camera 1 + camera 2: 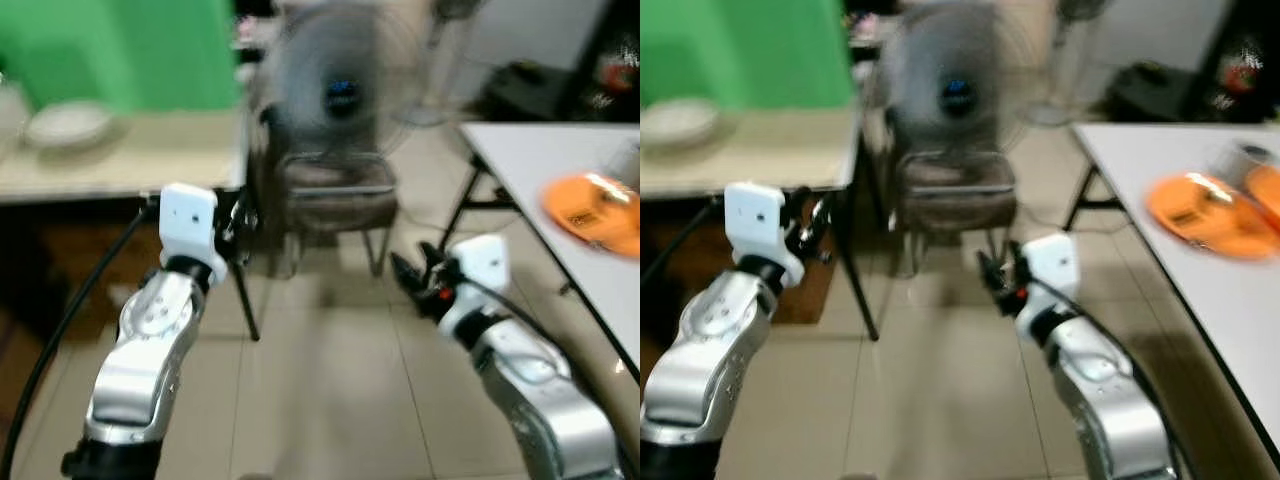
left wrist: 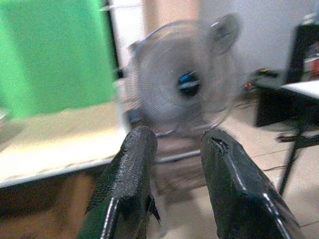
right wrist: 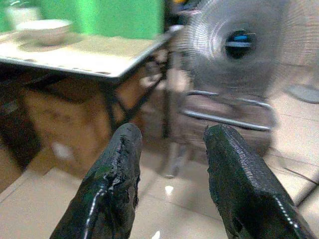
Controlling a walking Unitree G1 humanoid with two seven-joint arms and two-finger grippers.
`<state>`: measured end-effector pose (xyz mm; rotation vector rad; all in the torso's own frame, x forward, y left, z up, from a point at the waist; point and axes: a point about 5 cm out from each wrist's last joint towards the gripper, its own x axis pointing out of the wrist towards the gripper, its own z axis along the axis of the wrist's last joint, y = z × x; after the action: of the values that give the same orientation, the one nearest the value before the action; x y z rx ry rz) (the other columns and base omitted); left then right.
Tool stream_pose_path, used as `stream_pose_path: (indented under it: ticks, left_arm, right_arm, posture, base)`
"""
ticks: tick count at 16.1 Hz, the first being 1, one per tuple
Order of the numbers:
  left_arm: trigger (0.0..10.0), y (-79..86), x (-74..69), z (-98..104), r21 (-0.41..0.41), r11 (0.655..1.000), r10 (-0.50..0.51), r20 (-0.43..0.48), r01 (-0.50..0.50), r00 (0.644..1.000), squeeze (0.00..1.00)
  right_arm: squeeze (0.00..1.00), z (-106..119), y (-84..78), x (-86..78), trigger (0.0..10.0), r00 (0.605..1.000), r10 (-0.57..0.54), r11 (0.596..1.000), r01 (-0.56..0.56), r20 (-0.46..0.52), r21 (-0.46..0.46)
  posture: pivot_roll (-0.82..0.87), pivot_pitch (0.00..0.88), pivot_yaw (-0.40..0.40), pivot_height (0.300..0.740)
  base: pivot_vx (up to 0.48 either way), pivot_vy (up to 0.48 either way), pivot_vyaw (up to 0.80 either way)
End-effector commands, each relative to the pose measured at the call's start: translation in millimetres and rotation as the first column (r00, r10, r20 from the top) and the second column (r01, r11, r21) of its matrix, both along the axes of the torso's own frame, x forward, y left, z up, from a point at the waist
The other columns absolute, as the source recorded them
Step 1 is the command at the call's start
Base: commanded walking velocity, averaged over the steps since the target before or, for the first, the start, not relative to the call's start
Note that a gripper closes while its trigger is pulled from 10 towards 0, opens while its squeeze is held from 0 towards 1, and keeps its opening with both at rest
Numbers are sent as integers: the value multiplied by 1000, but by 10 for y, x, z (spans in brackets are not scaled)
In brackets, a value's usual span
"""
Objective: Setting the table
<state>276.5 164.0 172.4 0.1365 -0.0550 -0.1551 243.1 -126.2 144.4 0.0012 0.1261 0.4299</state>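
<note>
The views are blurred. A white bowl (image 1: 67,124) rests on a beige table (image 1: 150,160) at the far left, also seen as the bowl (image 3: 47,30) in the right wrist view. An orange plate (image 1: 592,210) lies on a white table (image 1: 540,160) at the right. My left gripper (image 1: 240,222) is raised in front of the beige table's corner, open, with nothing between its fingers (image 2: 132,174). My right gripper (image 1: 415,275) hangs over the tiled floor left of the white table, open and empty, its fingers (image 3: 239,169) apart.
A chair (image 1: 335,195) with a standing fan (image 1: 340,90) on or behind it stands straight ahead between the two tables. A green screen (image 1: 120,50) backs the beige table. Dark bags (image 1: 525,90) lie at the far right. Tiled floor (image 1: 330,380) stretches ahead.
</note>
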Motion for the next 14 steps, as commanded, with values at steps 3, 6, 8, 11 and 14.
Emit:
stream_pose_path:
  ticks: [3,6,8,11,14]
  left_arm:
    - [10000,-16,17,43,0,1000,-2,19,2,1000,0]
    - [10000,5,16,34,-2,1000,10,19,-10,1000,0]
    - [10000,-8,19,47,5,1000,-3,24,3,1000,0]
    - [10000,-29,36,53,14,1000,-13,27,13,1000,0]
    - [10000,-14,42,43,21,1000,-17,22,17,1000,0]
  right_arm:
    - [0,23,-33,32,10000,1000,0,1000,0,19,-2]
    - [0,2,-31,42,10000,1000,2,1000,-2,18,-4]
    - [0,11,-27,49,10000,1000,1,1000,-1,21,3]
    - [0,32,-34,71,10000,999,-4,1000,4,36,6]
    - [0,56,-67,108,10000,998,-4,1000,5,56,-10]
  posture:
    - [78,0,6,740]
    - [80,0,8,740]
    - [82,0,2,740]
    - [79,0,13,740]
    - [73,0,22,740]
  base:
    - [333,0,800]
    - [340,0,800]
    - [345,0,800]
    - [346,0,800]
    - [347,0,800]
